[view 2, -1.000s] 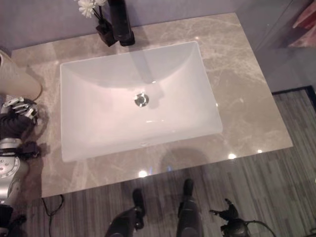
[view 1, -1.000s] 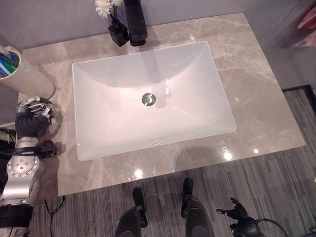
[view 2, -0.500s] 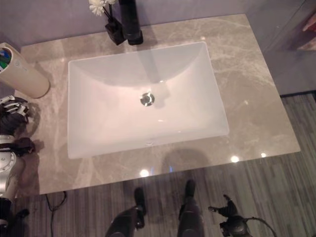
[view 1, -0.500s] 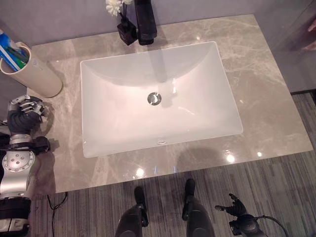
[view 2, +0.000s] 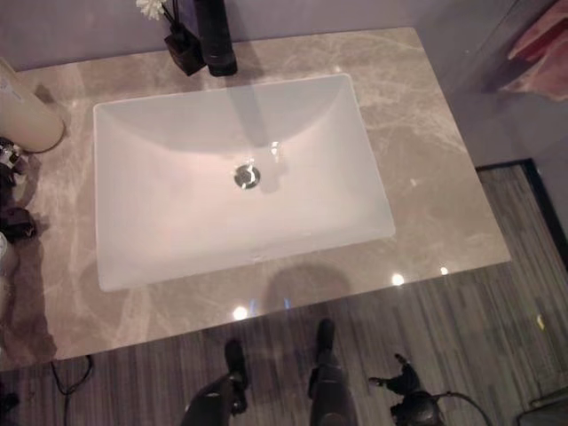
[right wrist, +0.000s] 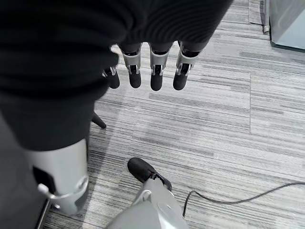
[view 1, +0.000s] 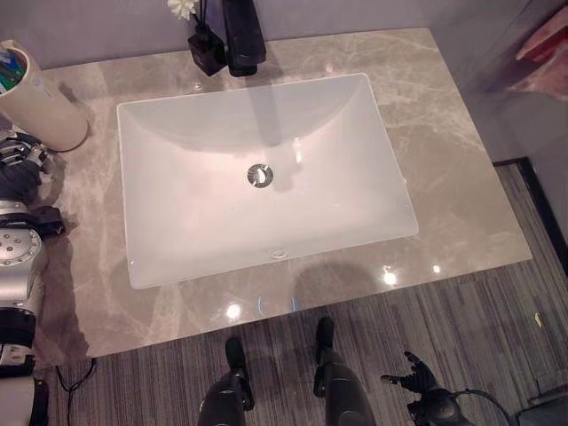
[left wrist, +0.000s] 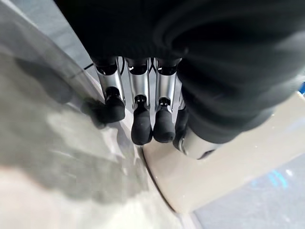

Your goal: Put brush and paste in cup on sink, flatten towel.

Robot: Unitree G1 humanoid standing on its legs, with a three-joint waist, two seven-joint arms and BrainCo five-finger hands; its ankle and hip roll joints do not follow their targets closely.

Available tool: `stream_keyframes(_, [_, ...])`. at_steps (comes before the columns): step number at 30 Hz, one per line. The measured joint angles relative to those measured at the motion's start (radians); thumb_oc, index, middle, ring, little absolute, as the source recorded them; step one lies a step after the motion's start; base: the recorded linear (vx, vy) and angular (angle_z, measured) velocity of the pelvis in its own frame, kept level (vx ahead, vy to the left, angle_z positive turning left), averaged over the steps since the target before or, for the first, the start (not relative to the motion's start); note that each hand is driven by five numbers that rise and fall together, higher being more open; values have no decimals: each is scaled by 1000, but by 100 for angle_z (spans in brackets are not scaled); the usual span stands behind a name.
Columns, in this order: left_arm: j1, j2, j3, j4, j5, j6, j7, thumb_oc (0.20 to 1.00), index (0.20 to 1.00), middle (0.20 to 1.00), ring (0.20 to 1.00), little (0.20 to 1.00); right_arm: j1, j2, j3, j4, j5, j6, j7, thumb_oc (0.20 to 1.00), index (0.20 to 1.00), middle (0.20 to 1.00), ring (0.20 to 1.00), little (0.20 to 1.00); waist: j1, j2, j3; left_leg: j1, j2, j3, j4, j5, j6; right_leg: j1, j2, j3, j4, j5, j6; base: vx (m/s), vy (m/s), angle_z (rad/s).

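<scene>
A tall cream cup (view 1: pixel 40 111) stands on the counter's far left corner, with blue and green items (view 1: pixel 9 69) sticking out of its top. My left hand (view 1: pixel 18 173) hovers over the counter just in front of the cup. In the left wrist view its fingers (left wrist: pixel 138 114) are curled closed and hold nothing, with the cup's wall (left wrist: pixel 228 162) close beside them. My right hand (view 1: pixel 415 383) hangs low over the floor, off the counter's front right. Its fingers (right wrist: pixel 157 71) are relaxed and empty.
A white rectangular sink (view 1: pixel 191 257) is sunk into the marble counter (view 1: pixel 444 177). A black faucet (view 1: pixel 241 35) and a small black vase with a white flower (view 1: pixel 202 44) stand behind it. Pink cloth (view 1: pixel 543 44) shows beyond the counter's far right.
The camera has shifted, so the whole scene has slid in the picture. My left hand stays in front of the cup; my right hand still hangs over the floor.
</scene>
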Motion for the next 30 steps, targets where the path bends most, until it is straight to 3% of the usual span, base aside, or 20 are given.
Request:
stream_keyframes(9, [-66, 10, -11, -2, 1, -2, 19, 200, 200, 200, 200, 200, 1, 4, 21, -31, 0, -5, 0, 1000, 1000, 1000, 1000, 1000, 0, -37, 5, -19, 2, 17, 8, 0, 0, -14, 4, 13, -29, 26, 1, 4, 1, -4])
stream_keyframes(15, [-168, 14, -81, 28, 1, 6, 25, 200, 200, 200, 200, 200, 3, 6, 44, -43, 0, -7, 0, 1000, 1000, 1000, 1000, 1000, -1, -44, 7, -40, 3, 17, 18, -1, 1, -30, 5, 14, -30, 33, 2, 0, 0, 0])
stream_keyframes(24, [-358, 51, -199, 175, 0, 23, 28, 200, 200, 200, 200, 200, 8, 7, 80, -63, 0, -10, 0, 1000, 1000, 1000, 1000, 1000, -50, -72, 3, -52, 6, 30, 20, -8, 3, -47, 10, 36, -48, 76, 16, 16, -3, -6])
stream_keyframes(27, [-402, 53, -221, 197, 2, 26, 42, 200, 200, 200, 200, 200, 26, 20, 87, -56, 1, -11, 0, 1000, 1000, 1000, 1000, 1000, -56, -95, -13, -57, 6, 45, 27, -9, 2, -48, 10, 40, -73, 68, 18, -22, -20, -10])
stream_keyframes(30, [-406, 56, -225, 190, 2, 23, 48, 200, 200, 200, 200, 200, 29, 20, 87, -53, 2, -11, 1, 1000, 1000, 1000, 1000, 1000, -52, -93, -14, -69, 11, 52, 38, -7, -3, -56, 12, 40, -85, 44, 19, -51, -19, -7])
